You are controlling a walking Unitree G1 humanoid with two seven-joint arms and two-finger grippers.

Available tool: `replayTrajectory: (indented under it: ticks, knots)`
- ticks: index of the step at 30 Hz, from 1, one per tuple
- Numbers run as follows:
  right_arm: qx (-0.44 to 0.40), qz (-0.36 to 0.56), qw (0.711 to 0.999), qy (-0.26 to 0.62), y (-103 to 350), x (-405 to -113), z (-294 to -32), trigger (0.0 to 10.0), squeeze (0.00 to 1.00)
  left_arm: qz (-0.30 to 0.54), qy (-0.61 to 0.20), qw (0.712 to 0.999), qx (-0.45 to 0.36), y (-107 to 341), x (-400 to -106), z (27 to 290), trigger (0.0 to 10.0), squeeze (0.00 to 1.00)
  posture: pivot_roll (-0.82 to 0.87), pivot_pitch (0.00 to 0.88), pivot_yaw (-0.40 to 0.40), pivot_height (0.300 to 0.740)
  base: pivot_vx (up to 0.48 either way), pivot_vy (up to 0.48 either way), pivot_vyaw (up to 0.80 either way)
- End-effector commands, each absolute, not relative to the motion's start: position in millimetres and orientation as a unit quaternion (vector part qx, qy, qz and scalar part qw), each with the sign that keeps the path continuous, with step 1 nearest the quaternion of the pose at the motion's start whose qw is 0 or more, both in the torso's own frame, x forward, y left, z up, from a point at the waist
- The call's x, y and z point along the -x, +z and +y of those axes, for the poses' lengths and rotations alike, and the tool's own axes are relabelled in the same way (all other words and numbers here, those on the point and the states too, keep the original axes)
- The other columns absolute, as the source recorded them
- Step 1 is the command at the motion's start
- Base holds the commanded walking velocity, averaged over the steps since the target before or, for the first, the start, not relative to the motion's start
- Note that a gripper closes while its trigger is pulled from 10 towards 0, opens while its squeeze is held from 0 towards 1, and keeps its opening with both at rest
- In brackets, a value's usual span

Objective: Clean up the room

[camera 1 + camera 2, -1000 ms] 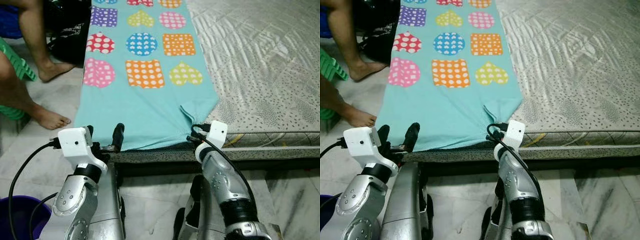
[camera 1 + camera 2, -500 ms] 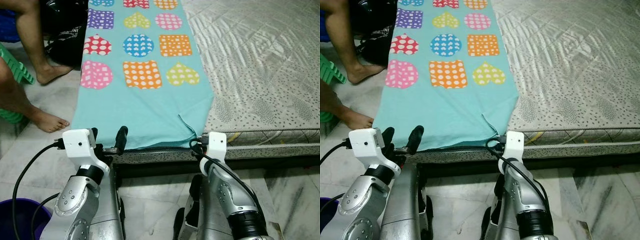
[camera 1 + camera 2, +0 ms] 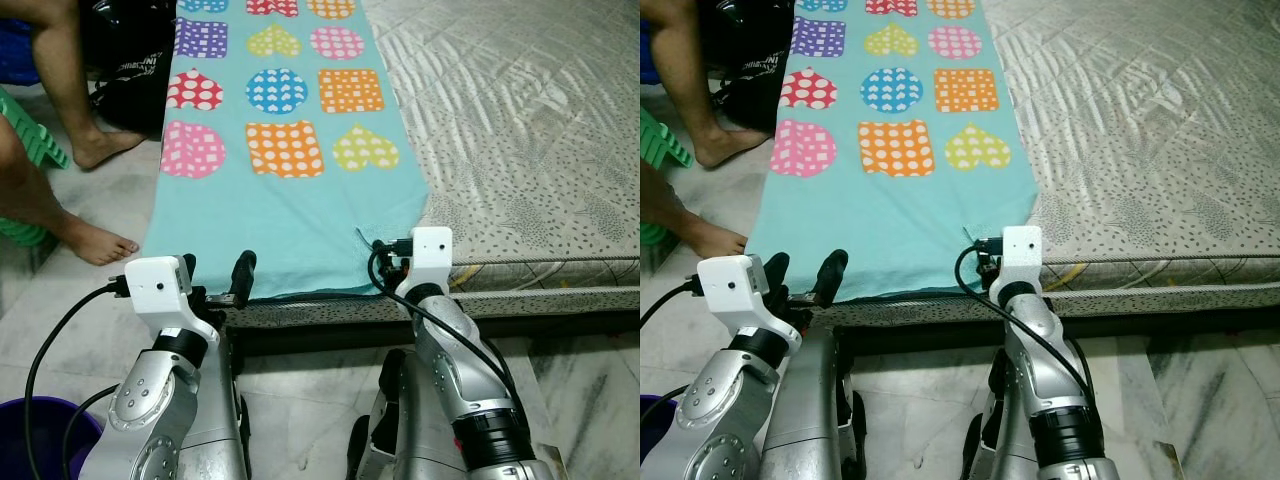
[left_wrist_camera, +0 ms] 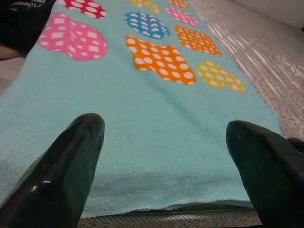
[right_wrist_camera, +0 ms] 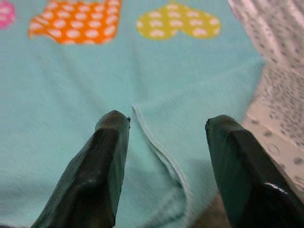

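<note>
Both hands open at turquoise fleece blanket w/ dotted colour patches (image 3: 290, 215), on bed.
Right hand (image 5: 164, 142) straddles folded corner flap; left hand (image 4: 166, 142) at hem. Next, prob.: close, lift.

The blanket (image 3: 290, 200) is running off the picture at 12 o'clock, so its far end is not showing. A person's legs (image 3: 60, 90) are being cut off at 10 o'clock. The bucket (image 3: 40, 435) at 7 o'clock is showing only partly. The right hand (image 3: 385, 262) is sitting behind its wrist camera box, its fingers hiding there.
</note>
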State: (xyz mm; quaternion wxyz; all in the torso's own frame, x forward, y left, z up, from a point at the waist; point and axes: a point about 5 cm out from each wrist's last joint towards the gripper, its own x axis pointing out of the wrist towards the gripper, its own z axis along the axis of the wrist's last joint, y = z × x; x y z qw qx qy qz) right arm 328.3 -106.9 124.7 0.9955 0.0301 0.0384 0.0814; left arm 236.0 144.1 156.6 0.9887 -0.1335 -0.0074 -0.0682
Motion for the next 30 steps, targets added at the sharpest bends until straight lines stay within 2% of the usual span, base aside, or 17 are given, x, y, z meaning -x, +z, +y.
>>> replayTrajectory:
  ticks: [1, 8, 14, 24, 30]
  knots:
    - [-0.037, 0.024, 0.994, 0.097, 126.5, -329.4, -96.5, 10.0, 0.0, -0.001, -0.072, 0.989, 0.132, 154.1, -235.2, 144.4, 10.0, 0.0, 0.2, 0.22, -0.061, 0.534, 0.0, 0.0, 0.0]
    - [-0.019, 0.019, 0.99, 0.14, 114.9, -333.0, -60.4, 10.0, 0.0, -0.007, -0.076, 0.989, 0.128, 158.0, -235.8, 143.4, 10.0, 0.0, 0.23, 0.227, -0.058, 0.534, 0.0, 0.0, 0.0]
    - [0.008, 0.015, 0.99, 0.142, 111.1, -341.0, -49.3, 10.0, 0.0, -0.004, -0.072, 0.99, 0.123, 158.3, -230.5, 146.5, 10.0, 0.0, 0.25, 0.25, -0.061, 0.534, 0.0, 0.0, 0.0]
    - [0.047, 0.016, 0.992, 0.119, 115.4, -358.1, -39.7, 10.0, 0.0, 0.002, -0.064, 0.991, 0.12, 160.8, -220.4, 148.3, 10.0, 0.0, 0.31, 0.295, -0.069, 0.534, 0.0, 0.0, 0.0]
    - [0.108, 0.049, 0.99, 0.072, 108.5, -365.3, -53.8, 10.0, 0.0, 0.011, -0.059, 0.991, 0.118, 160.4, -213.3, 149.6, 10.0, 0.0, 0.32, 0.315, -0.064, 0.534, 0.0, 0.0, 0.0]
